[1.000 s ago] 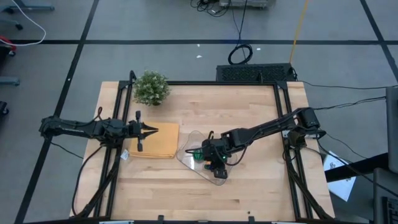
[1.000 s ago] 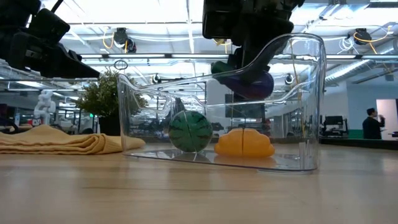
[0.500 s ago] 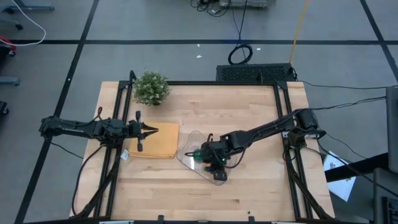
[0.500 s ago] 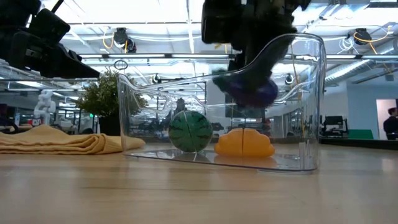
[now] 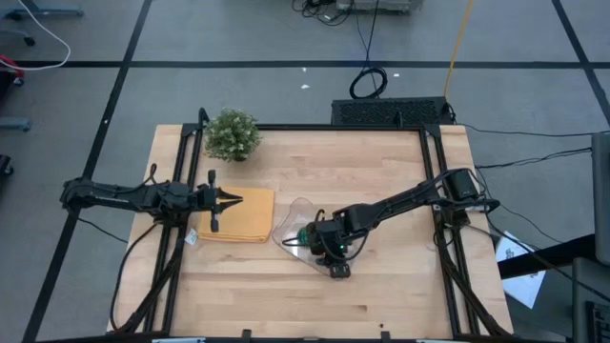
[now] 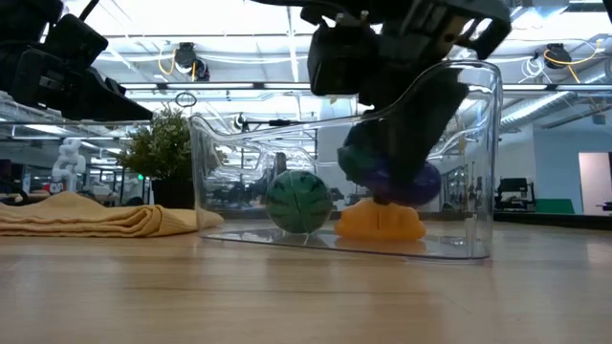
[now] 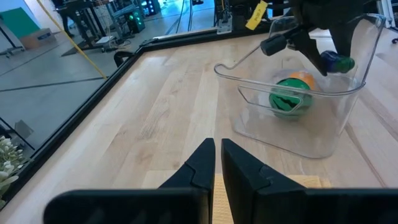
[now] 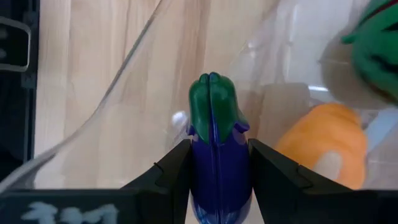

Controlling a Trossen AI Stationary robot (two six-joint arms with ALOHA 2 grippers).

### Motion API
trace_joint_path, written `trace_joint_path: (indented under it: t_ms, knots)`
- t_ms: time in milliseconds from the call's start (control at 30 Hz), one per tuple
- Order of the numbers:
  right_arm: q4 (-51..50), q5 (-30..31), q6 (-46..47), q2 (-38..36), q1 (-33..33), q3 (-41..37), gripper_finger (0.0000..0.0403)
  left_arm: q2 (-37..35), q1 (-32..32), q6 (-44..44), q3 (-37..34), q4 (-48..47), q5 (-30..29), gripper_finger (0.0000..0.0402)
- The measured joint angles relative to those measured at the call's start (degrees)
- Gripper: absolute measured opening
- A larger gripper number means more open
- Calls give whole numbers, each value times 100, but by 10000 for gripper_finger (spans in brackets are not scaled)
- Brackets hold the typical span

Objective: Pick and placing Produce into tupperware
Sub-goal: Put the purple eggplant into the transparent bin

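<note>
A green striped ball [image 6: 298,202], an orange oval [image 6: 378,221], a blue-purple piece [image 8: 220,168] capped green, seemingly unpatterned, in clear tupperware [image 6: 478,153].

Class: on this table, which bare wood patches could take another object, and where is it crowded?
Bare wood lies between the potted plant and the table's right rail, and along the near edge. It is crowded at the tupperware, where the right gripper holds the purple piece, beside the tan cloth.
</note>
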Motion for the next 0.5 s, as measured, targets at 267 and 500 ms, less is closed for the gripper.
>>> trace_joint_path:
  t_ms: [267,500]
  knots:
    - [-186,-102,-493,11,16,0,130,0,0,-4,0,-7,0,33]
    - [-274,-100,-384,22,16,1,130,0,0,-10,0,-9,0,33]
